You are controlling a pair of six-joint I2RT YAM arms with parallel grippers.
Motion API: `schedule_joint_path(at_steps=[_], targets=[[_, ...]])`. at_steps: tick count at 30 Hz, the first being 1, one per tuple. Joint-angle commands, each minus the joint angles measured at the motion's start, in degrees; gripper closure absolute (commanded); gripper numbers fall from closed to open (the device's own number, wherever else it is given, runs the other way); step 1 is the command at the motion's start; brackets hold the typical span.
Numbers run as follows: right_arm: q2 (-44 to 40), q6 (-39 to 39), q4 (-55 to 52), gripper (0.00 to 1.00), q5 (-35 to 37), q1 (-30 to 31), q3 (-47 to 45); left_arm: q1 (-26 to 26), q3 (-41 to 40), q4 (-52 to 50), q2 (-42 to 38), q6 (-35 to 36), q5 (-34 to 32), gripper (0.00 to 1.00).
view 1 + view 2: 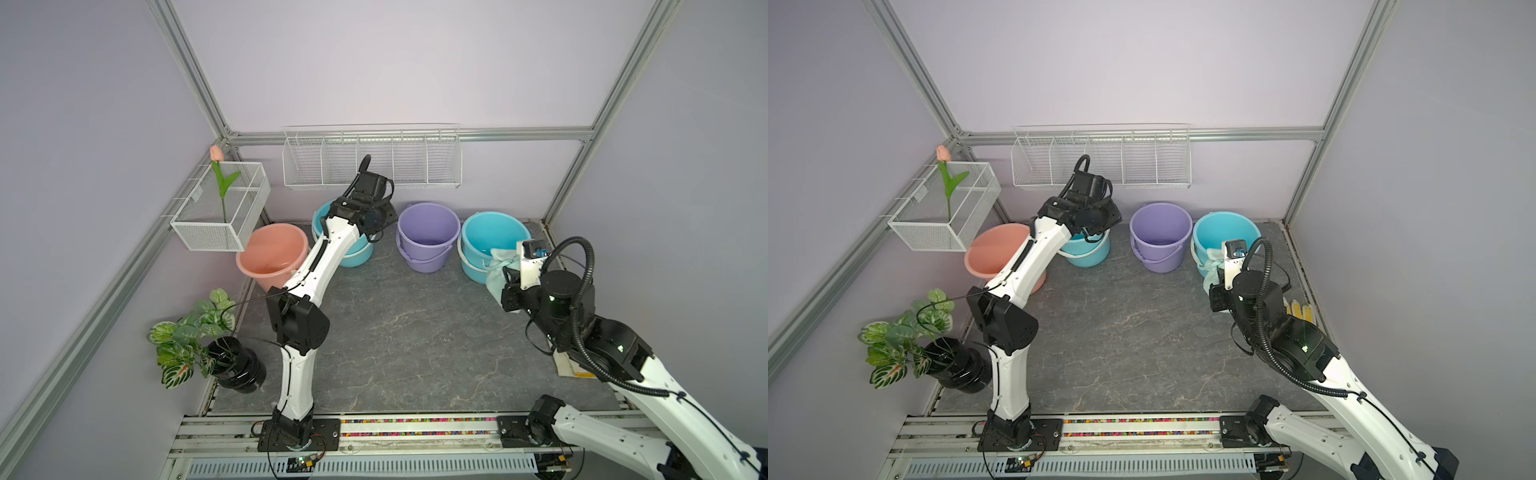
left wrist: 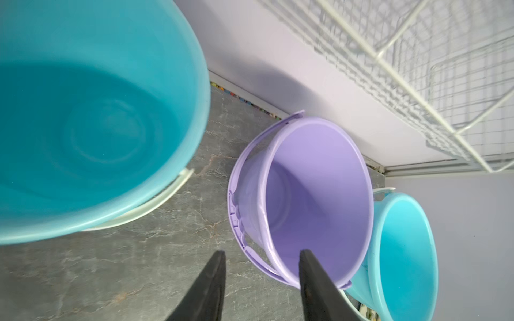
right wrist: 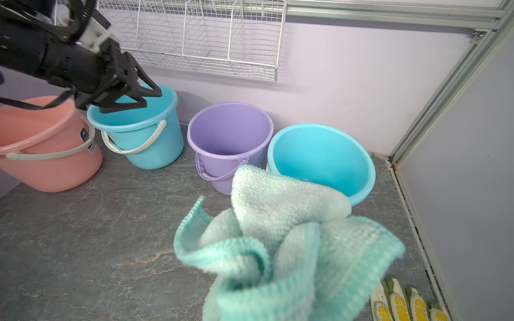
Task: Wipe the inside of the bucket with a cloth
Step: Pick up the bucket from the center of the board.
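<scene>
I had a grey veined tabletop (image 1: pixel 415 332) under both arms. Below my left gripper (image 3: pixel 153 99) stood a teal bucket (image 3: pixel 144 139). A leaning pink bucket (image 1: pixel 272 255) sat just to that gripper's left, and a purple bucket (image 1: pixel 428 237) stood to its right. Just ahead of my right gripper (image 1: pixel 508 279) stood a second teal bucket (image 1: pixel 490 237). A yellow-and-white glove (image 3: pixel 400 303) lay flat off to that gripper's right.

**Colour Inventory**

Cloth (image 3: pixel 289 239): pale mint-green terry, deeper teal edging.
Salmon-pink bucket (image 1: pixel 272 253); lilac bucket (image 1: pixel 428 232).
Turquoise bucket (image 3: pixel 144 139) and second turquoise bucket (image 1: pixel 490 237): white handles.
Desk (image 1: pixel 415 332): grey, marble-veined.
Glove (image 3: pixel 399 304): white, yellow dotted patches.
</scene>
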Motion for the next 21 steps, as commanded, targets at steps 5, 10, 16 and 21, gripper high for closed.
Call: schedule_joint_path(at_steps=[5, 10, 16, 21], targets=[[0.75, 0.27, 2.24, 0.93, -2.32, -0.27, 1.02, 8.45, -18.85, 4.31, -13.94, 0.26, -3.61, 0.53], [1.08, 0.81, 2.82, 0.93, -3.37, -0.27, 0.71, 13.22, -28.7, 8.27, -18.24, -2.03, -3.36, 0.48], [0.67, 1.06, 2.28, 0.93, -3.7, -0.35, 0.89, 15.39, -30.25, 9.9, -15.39, -2.98, -2.03, 0.44], [0.1, 1.22, 1.6, 0.93, -3.36, -0.27, 0.89, 16.45, -27.3, 8.31, -10.34, -3.81, -2.22, 0.43]])
